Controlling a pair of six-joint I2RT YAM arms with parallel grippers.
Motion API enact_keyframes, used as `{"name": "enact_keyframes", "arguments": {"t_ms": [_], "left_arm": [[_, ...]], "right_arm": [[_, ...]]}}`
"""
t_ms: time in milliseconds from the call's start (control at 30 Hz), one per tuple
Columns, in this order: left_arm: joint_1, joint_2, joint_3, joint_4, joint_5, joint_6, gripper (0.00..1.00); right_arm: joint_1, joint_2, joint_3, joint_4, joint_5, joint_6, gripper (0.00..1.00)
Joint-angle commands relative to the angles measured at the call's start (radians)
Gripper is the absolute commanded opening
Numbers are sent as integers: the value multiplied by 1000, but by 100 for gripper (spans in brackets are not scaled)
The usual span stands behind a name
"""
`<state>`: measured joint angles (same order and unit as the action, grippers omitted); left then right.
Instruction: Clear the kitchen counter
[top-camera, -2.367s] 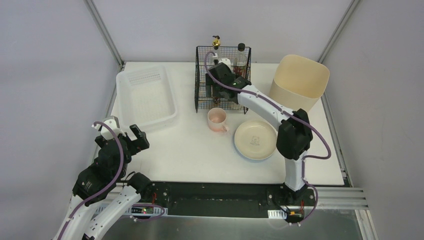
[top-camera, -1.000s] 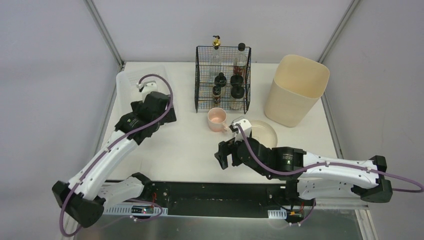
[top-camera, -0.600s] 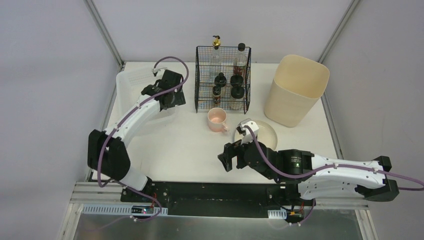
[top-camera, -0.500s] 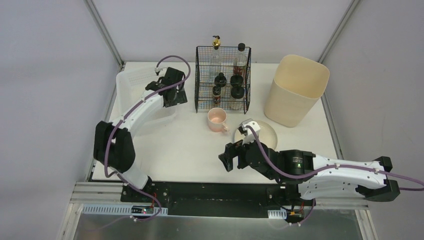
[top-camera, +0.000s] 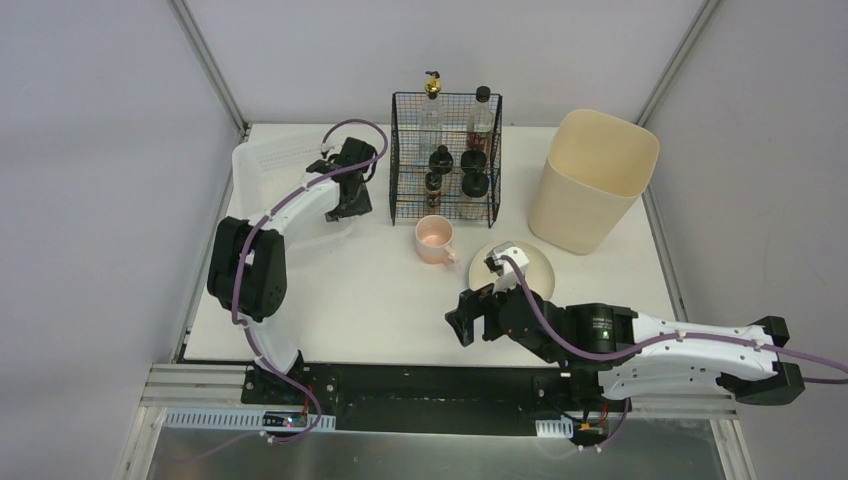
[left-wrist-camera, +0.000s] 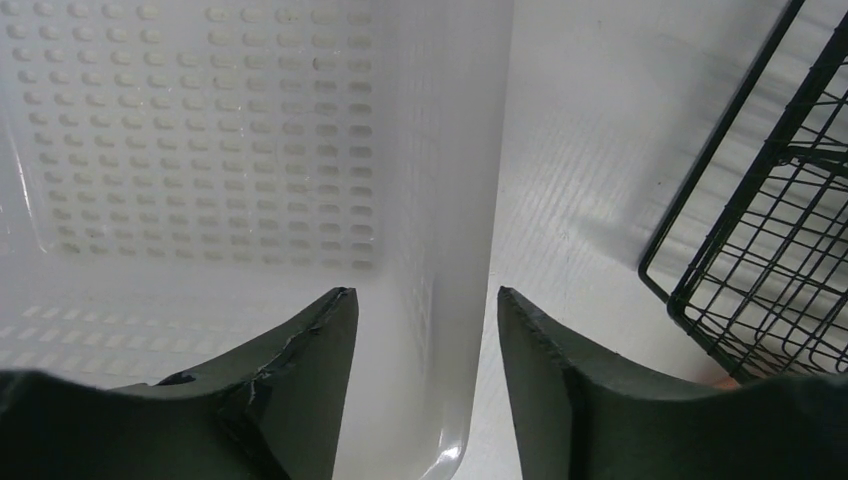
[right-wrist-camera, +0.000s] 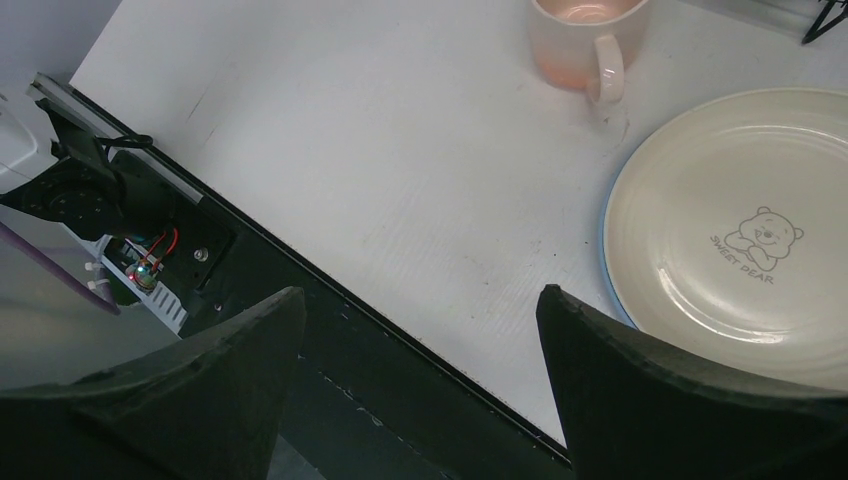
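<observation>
On the white kitchen counter (top-camera: 350, 290), a translucent perforated tray (top-camera: 285, 185) sits at far left. The left gripper (top-camera: 351, 208) hangs over the tray's right-hand side. Its fingers are spread apart and hold nothing. The wrist view shows one finger inside the tray and the other outside, so the side wall passes between them. The wall's long axis runs straight ahead, in line with the fingers, and a plain squeeze would likely pinch it.

Just right of that arm, a black wire rack (top-camera: 445, 205) holds bottles (top-camera: 480, 115) at the counter's far edge. A pink mug (top-camera: 434, 238) stands upright in front of the rack, handle toward the plate.

The right gripper (top-camera: 460, 326) hovers high near the counter's front edge, its fingers also wide apart and empty. From this gripper the mug lies ahead and slightly right. A cream plate (top-camera: 520, 275) with a bear print lies further right, close to the mug but apart from it. The right arm looks the better placed for the plate. The mug sits roughly midway between the two grippers. A tall beige bin (top-camera: 595, 180) stands at far right.
</observation>
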<state>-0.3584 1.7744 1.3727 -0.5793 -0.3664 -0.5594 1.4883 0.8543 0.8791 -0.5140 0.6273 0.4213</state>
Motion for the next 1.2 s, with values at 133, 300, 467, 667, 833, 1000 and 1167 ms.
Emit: {"name": "enact_keyframes", "arguments": {"t_ms": [133,300,467,667,833,1000,1167], "left_arm": [[3,-103,-77,-2,-3,2,32],[2,-151,-135,-2,9,-10,7],[1,-236,-210,-4,33,-47,0],[-21,-347,-307,-7,73,-91,0],[-98,-409,-358,-12,89,-121,0],[-179,-442,-384,-17,108,-148,0],[-249,-433,-382,-15,135,-145,0]], "right_arm": [[4,-21,-11,9,30,24,89],[4,-18,-10,5,28,31,89],[4,-21,-10,-7,38,36,89],[4,-36,-1,-29,56,33,90],[4,-44,17,-74,92,30,91],[5,-72,19,-125,146,38,93],[-4,-128,-8,-137,204,58,99]]}}
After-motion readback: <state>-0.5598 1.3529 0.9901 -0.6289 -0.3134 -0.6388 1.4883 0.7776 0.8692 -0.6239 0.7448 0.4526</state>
